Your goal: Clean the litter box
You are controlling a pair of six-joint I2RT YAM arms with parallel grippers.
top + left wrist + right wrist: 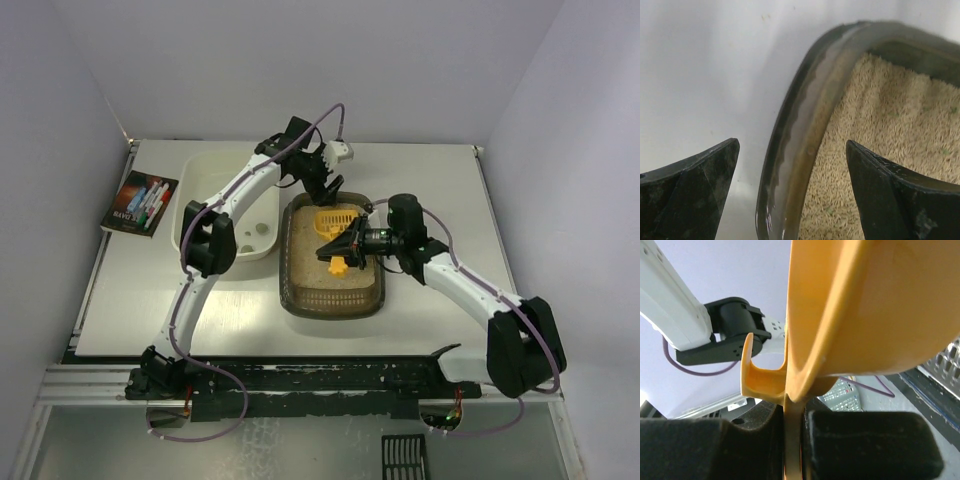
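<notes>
The dark brown-grey litter box (331, 306) holds beige litter and lies at the table's middle. My right gripper (352, 244) hovers over it, shut on the handle of a yellow slotted scoop (334, 222). In the right wrist view the fingers (720, 445) clamp the scoop's (865, 305) thin handle. My left gripper (325, 190) is open at the box's far-left corner. In the left wrist view it (792, 145) straddles the box's rim (790, 150), one finger (900, 200) over the litter (880, 115), the other outside.
A cream-white tub (195, 200) with a few small grey-green clumps stands left of the litter box. A pack of markers (140, 203) lies at the table's far left. A black grate (405, 458) lies below the table's near edge.
</notes>
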